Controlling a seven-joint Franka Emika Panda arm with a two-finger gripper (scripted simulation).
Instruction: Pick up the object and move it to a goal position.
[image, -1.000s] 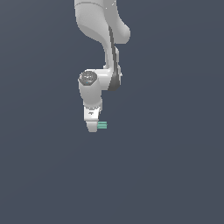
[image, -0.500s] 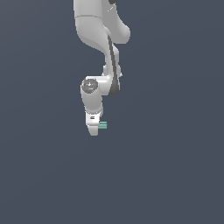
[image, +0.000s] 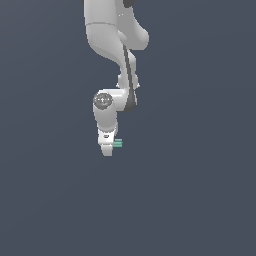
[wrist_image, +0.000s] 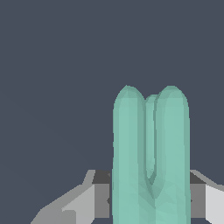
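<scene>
The object (image: 118, 143) is a small flat teal-green piece of two parallel bars with rounded ends. In the exterior view it sticks out to the exterior view's right from my white gripper (image: 108, 148). The gripper points down and is open around the object. In the wrist view the object (wrist_image: 151, 153) fills the middle, its two bars upright between the grey fingers (wrist_image: 83, 201). No goal marker shows in either view.
The white arm (image: 112, 45) comes down from the top of the exterior view. Everything behind it is a plain dark grey-blue surface (image: 200, 200).
The arm's wrist and gripper have shifted slightly toward the exterior view's right, with the object not yet held. The upper arm has hardly moved.
</scene>
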